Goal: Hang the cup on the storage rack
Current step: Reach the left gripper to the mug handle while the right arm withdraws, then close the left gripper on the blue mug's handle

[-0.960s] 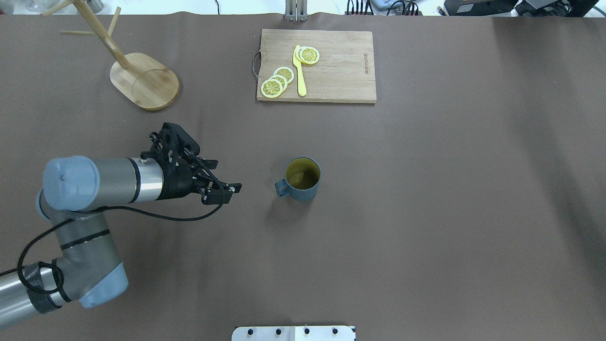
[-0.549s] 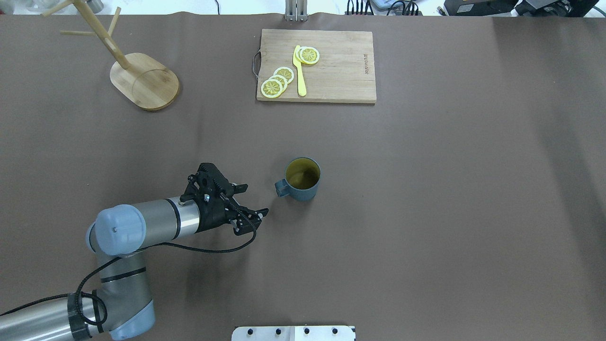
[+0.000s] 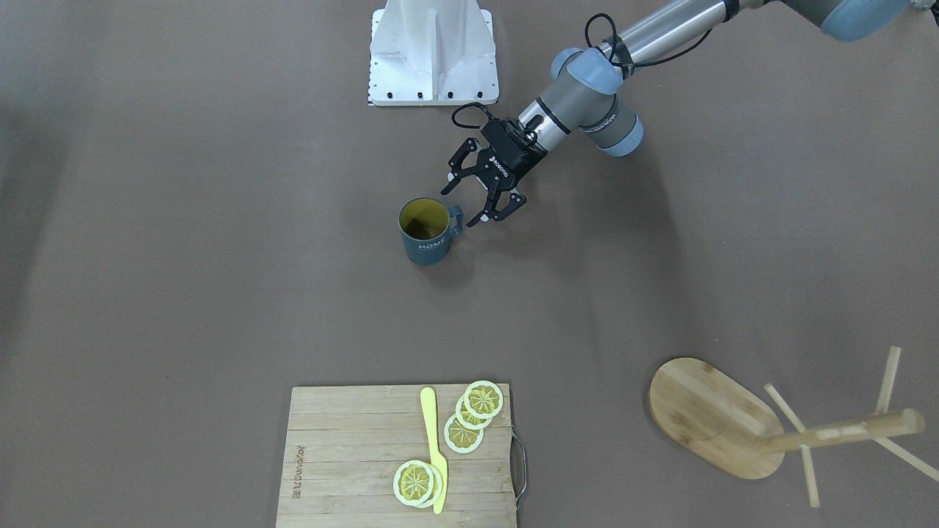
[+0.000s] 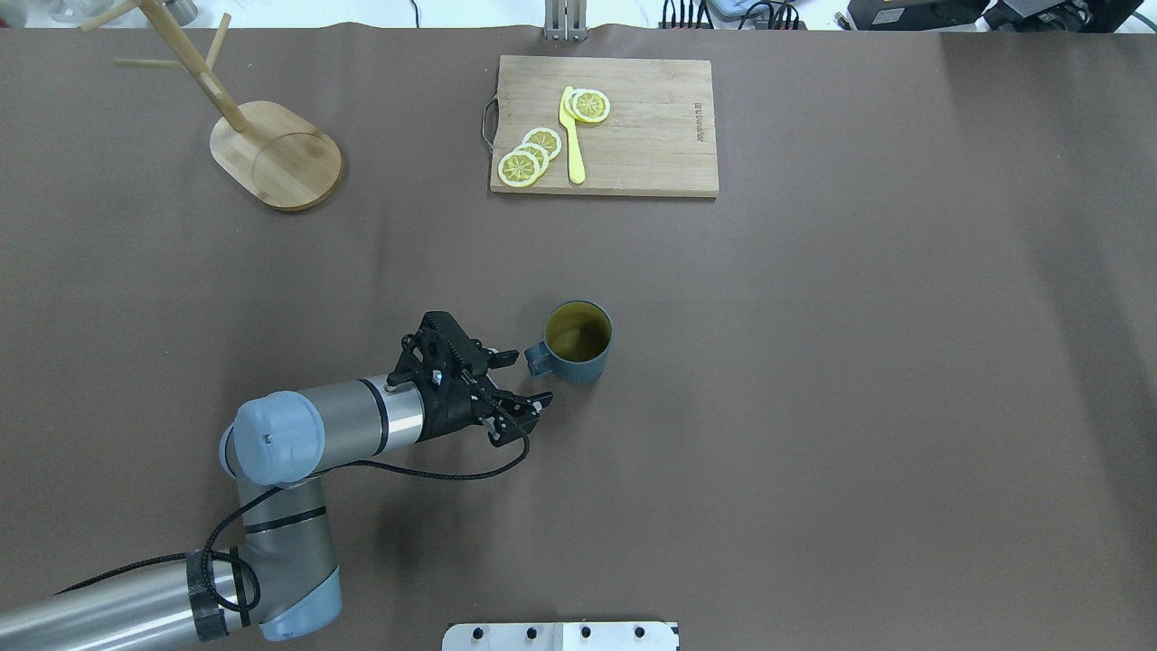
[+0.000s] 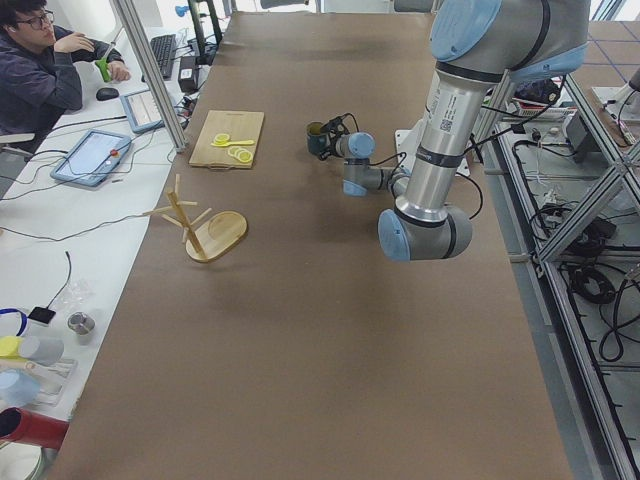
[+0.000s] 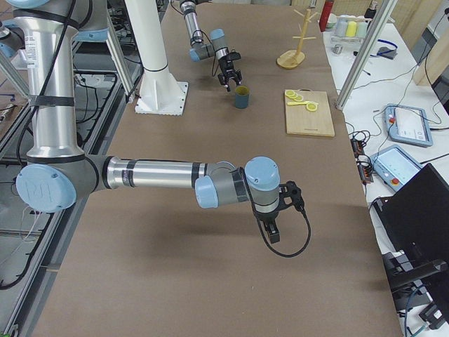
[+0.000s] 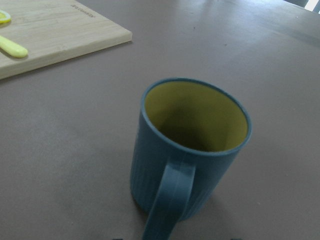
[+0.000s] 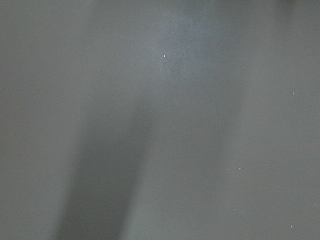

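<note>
The blue-grey cup (image 4: 578,344) stands upright mid-table, yellow inside, its handle (image 4: 538,359) turned toward my left arm. My left gripper (image 4: 527,378) is open, its fingertips level with the handle on either side and apart from it. In the front-facing view the cup (image 3: 425,231) shows "HOME" and the open left gripper (image 3: 463,205) sits by the handle. The left wrist view has the cup (image 7: 192,150) in the middle. The storage rack (image 4: 276,154) stands far left at the back. My right gripper (image 6: 273,228) shows only in the right side view; it is open.
A bamboo cutting board (image 4: 604,127) with lemon slices and a yellow knife (image 4: 572,136) lies at the back centre. A person (image 5: 45,70) sits at a desk beyond the table. The right wrist view shows only bare brown table.
My left arm has swung right and toward the cup, bringing the open gripper from well left of it up to the handle. The cup has not moved.
</note>
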`<action>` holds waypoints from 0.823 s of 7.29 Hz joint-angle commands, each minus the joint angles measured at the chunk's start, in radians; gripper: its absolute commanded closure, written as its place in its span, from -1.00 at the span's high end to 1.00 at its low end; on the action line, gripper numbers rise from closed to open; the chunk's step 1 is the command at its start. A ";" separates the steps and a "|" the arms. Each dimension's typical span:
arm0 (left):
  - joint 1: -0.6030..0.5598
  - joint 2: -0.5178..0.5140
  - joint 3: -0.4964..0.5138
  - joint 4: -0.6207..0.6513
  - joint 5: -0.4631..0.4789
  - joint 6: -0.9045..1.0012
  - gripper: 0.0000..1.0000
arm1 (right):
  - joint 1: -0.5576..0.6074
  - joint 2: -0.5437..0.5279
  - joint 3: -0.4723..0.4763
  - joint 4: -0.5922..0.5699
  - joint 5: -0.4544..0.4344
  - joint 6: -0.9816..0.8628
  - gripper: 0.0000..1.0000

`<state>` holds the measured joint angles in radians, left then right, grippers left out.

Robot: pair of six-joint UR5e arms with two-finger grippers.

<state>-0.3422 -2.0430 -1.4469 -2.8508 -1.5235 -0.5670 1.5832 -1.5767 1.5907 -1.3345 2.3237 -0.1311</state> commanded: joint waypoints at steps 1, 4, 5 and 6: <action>-0.003 -0.008 0.000 0.001 0.000 0.016 0.22 | 0.000 0.003 0.000 0.000 -0.001 0.002 1.00; -0.044 -0.006 0.002 0.002 -0.001 0.019 0.20 | 0.000 0.007 0.002 0.000 -0.001 0.005 1.00; -0.047 -0.006 0.002 0.002 -0.001 0.019 0.20 | 0.000 0.007 0.002 0.000 -0.001 0.005 1.00; -0.046 -0.008 0.002 0.002 -0.001 0.019 0.20 | 0.000 0.004 0.002 0.000 -0.001 0.005 1.00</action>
<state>-0.3850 -2.0500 -1.4453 -2.8488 -1.5246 -0.5478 1.5831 -1.5706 1.5922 -1.3346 2.3223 -0.1260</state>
